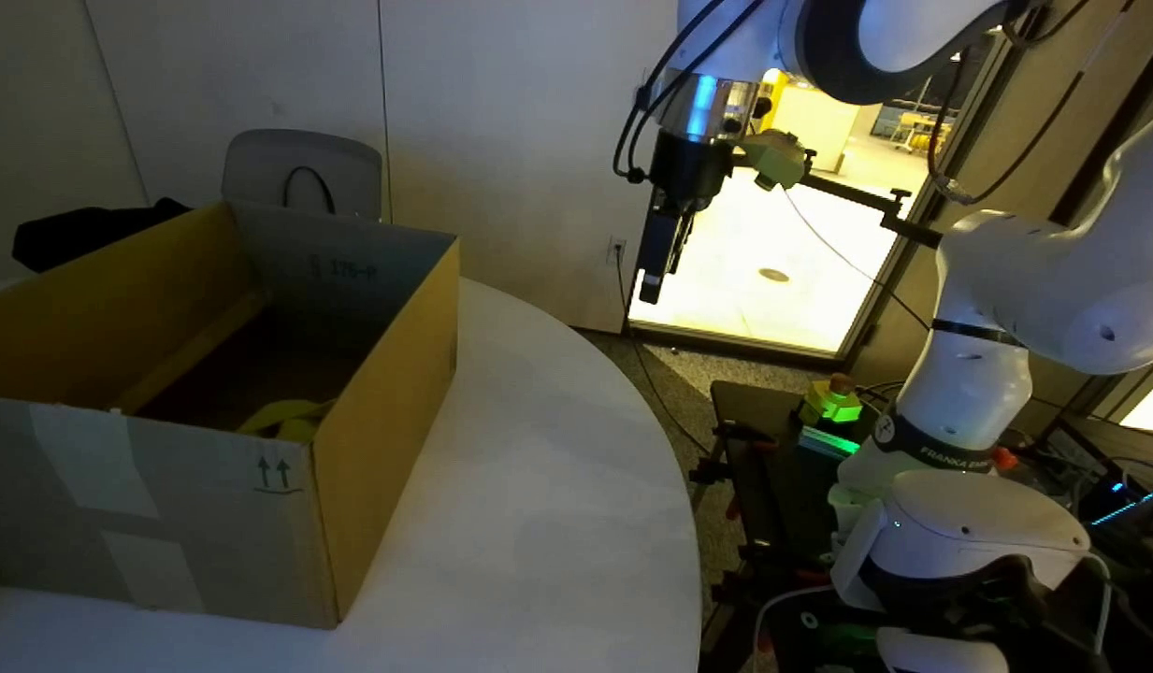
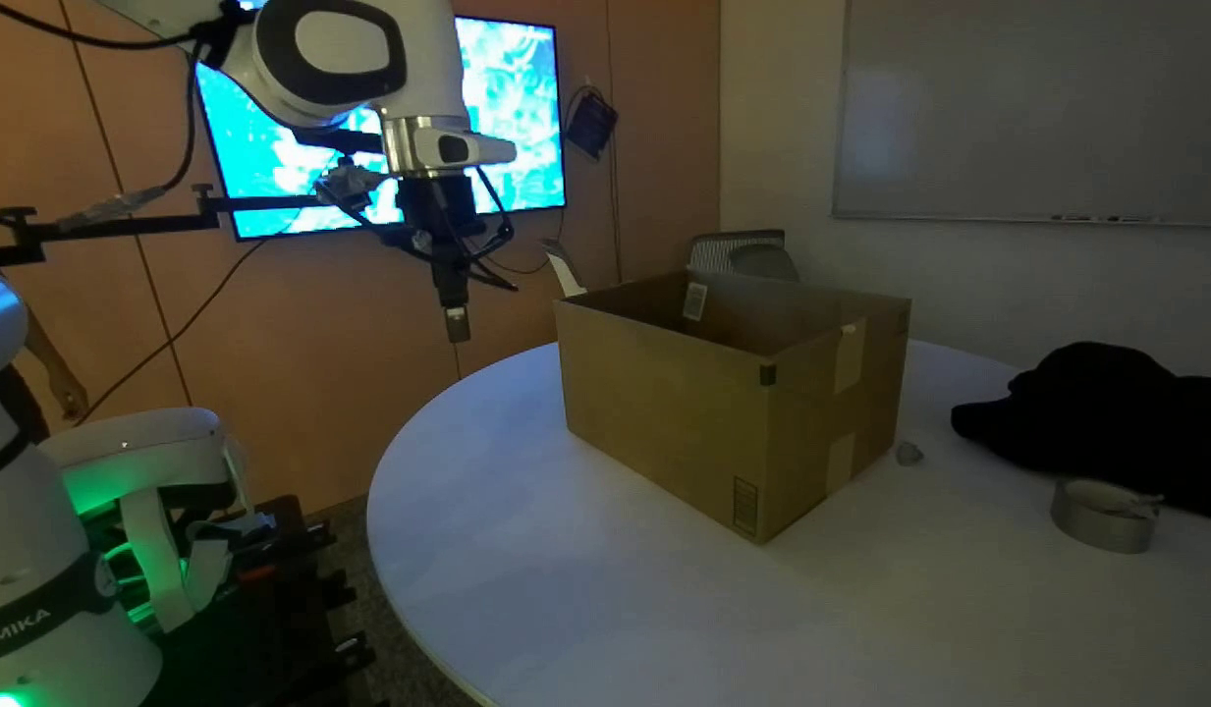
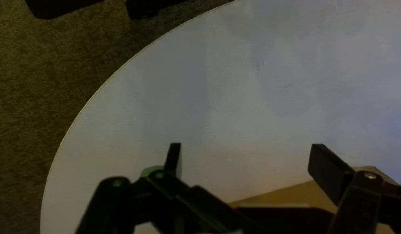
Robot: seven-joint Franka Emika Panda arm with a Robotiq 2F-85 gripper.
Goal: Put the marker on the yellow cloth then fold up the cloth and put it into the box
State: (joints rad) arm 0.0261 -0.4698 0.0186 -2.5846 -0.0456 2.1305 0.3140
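Robot arm (image 1: 978,383) beside a round white worktop (image 1: 557,505) that bears a cardboard box (image 1: 394,439). In an exterior view the box occupies the sector between 8 and 9 o'clock, upright and open at the top; the arm's base (image 1: 969,533) stands at 4 o'clock. The yellow cloth (image 1: 291,411) lies inside the box, at 5 o'clock within its opening, partly hidden by the near side; its folds cannot be made out. The claw (image 3: 246,146) points downward in mid-air, apart from the box and above the level of the worktop; in the wrist view its two fingers (image 3: 328,170) stand widely separated, with the worktop visible between their tips. In that view a brown part of the box shows between 4 and 5 o'clock, and the speckled floor (image 3: 50,87) between 9 and 10 o'clock. In an exterior view a grey tape roll (image 2: 1101,522) rests on the worktop between 3 and 4 o'clock from the box, with a black bundle (image 2: 1106,422) near it at 3 o'clock. A lit screen (image 2: 517,113) hangs between 10 and 11 o'clock, and a whiteboard (image 2: 1037,108) at 2 o'clock.
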